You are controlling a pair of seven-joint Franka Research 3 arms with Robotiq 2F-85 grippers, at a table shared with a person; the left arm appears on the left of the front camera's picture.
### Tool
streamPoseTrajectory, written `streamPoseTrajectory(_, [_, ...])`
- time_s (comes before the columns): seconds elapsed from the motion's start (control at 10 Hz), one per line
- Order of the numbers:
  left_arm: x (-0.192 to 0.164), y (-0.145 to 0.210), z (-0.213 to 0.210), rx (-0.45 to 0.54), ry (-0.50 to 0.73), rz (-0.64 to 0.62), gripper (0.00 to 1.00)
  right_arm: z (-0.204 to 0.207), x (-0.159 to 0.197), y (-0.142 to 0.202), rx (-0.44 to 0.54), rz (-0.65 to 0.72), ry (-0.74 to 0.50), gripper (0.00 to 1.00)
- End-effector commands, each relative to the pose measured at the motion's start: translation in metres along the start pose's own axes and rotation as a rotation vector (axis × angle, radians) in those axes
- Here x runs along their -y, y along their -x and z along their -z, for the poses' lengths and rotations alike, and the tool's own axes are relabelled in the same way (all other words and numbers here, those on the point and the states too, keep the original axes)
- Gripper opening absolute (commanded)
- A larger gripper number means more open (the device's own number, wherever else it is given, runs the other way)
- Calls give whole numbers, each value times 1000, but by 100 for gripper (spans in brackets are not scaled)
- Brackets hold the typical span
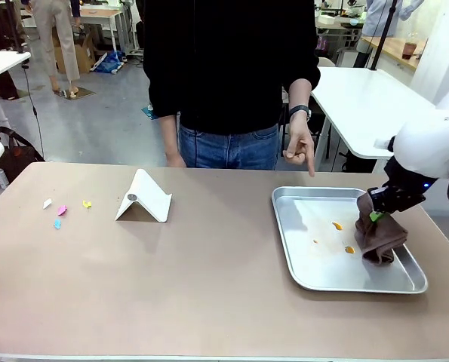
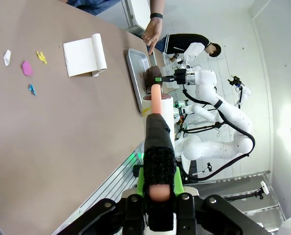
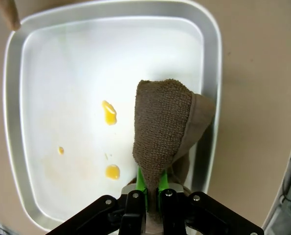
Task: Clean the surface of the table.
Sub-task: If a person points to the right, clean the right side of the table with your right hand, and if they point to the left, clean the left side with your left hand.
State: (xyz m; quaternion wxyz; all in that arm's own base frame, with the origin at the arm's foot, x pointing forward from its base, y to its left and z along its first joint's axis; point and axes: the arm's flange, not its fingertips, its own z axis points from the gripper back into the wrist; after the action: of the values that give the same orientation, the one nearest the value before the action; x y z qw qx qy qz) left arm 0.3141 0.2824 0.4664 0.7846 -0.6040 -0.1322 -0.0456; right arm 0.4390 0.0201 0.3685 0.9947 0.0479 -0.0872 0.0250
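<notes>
Cloth (image 3: pixel 162 127) is clamped in your right gripper (image 3: pixel 148 185), low over the tray (image 1: pixel 315 211) at the right end of the table (image 1: pixel 209 302). Orange spots (image 3: pixel 109 112) lie just to its left. Your left gripper (image 2: pixel 157 188) is closed on what seems a pink stick (image 2: pixel 156 95), and the paper scraps (image 1: pixel 62 210) lie nearer that arm.

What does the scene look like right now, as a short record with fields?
Right gripper: fingers shut on brown cloth, at tray's right side
Orange spots: on tray floor, beside cloth
Left gripper: fingers shut on peach stick
Person's hand: pointing down at tray's far edge
Table: coloured scraps at left, white stand beside them
</notes>
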Motion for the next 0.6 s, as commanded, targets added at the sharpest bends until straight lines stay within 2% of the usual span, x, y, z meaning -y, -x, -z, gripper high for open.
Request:
streamPoseTrajectory(0.0, [3, 3, 0, -5, 15, 7, 0, 7, -9, -13, -11, 13, -27, 9])
streamPoseTrajectory(0.5, [3, 3, 0, -5, 15, 7, 0, 48, -52, -24, -107, -33, -100, 9])
